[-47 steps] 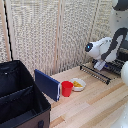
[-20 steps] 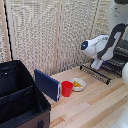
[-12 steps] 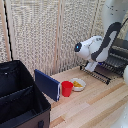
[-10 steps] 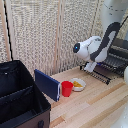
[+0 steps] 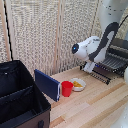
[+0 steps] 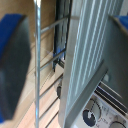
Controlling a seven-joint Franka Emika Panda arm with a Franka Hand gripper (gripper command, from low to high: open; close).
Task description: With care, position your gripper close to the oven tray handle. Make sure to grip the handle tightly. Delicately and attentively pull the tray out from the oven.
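Observation:
The black oven stands at the exterior view's right. Its dark wire tray sticks out over the table, with the thin handle bar along its front edge. My white gripper hangs at the far-left end of the tray, by the handle. In the wrist view the gripper is open: its two blue fingers are blurred and far apart. A thin bar runs between them close to one finger, not clamped. Rack bars and the oven's knobs show behind.
A white bowl, a red cup and a blue flat object stand on the wooden table in front of the tray. A big black fabric case fills the exterior view's lower left. A slatted screen stands behind.
My arm's end has moved toward the exterior view's left, away from the oven. The cup, bowl and case have not moved.

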